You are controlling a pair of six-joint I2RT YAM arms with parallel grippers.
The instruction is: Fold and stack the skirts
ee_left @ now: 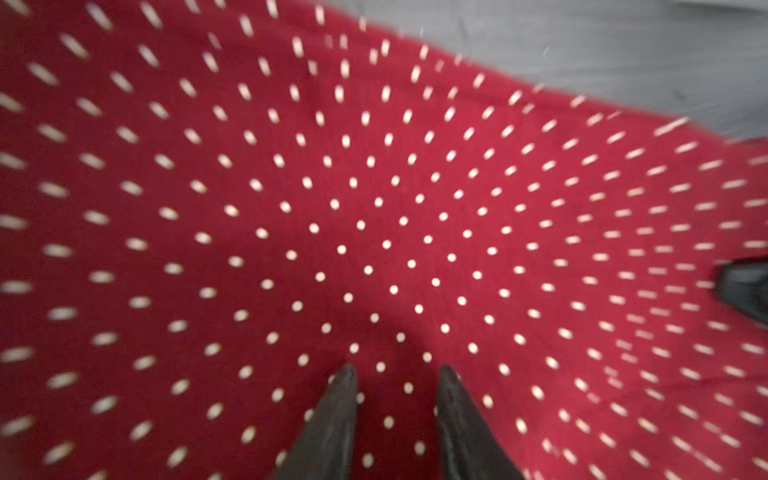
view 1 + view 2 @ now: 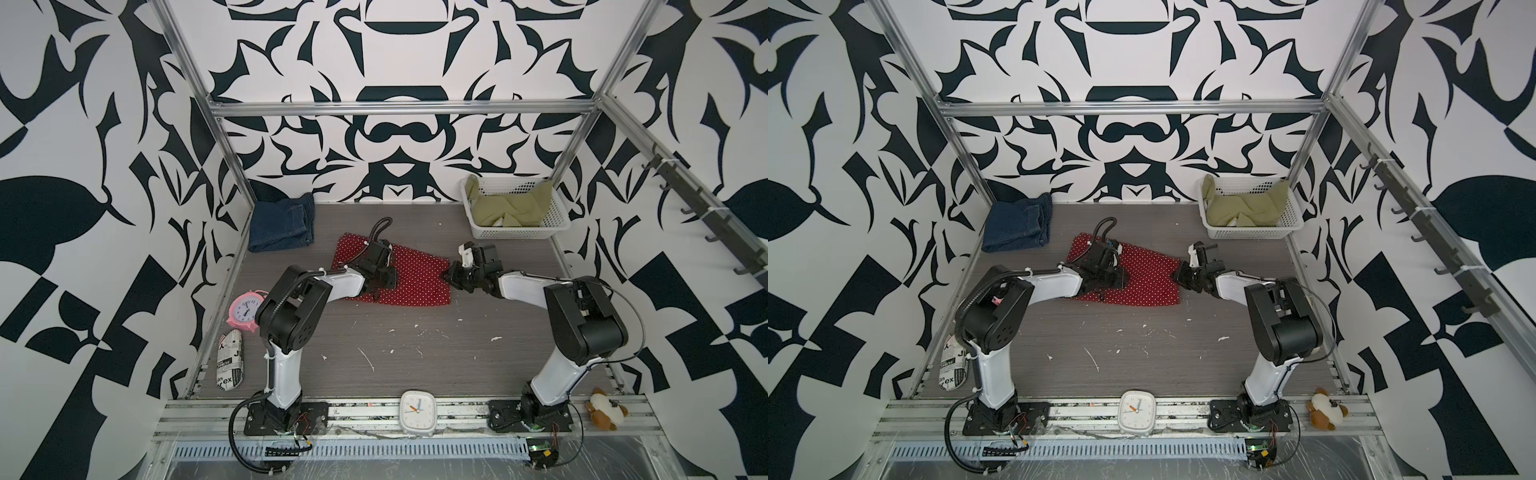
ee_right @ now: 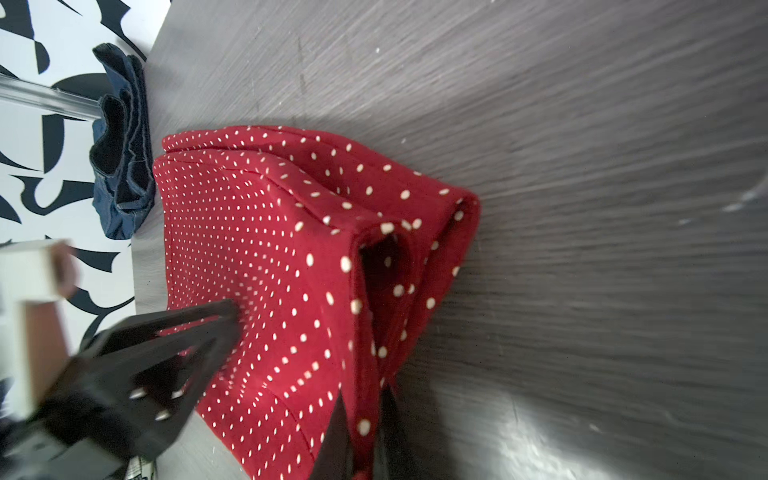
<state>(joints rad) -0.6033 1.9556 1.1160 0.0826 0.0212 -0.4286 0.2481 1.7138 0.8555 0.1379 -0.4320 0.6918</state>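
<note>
- In both top views the red skirt (image 2: 415, 276) lies mid-table, doubled over. The right gripper (image 2: 448, 275) bites its right edge, I reckon to carry that side across for another fold. The left gripper (image 2: 377, 295) stands over the left half, likely to pin it.
- In a top view the denim skirt (image 2: 1017, 226) sits folded in the far left corner, probably the start of the stack. The green skirt (image 2: 1246, 205) is crumpled in the basket (image 2: 1250, 236), far right.
- Left wrist: the jaws are apart over blurred dotted cloth, and I cannot tell if they touch it.
- Right wrist: the jaws are clamped on the hem, with the layers gaping beside them. The cloth is thin and red with white dots.
</note>
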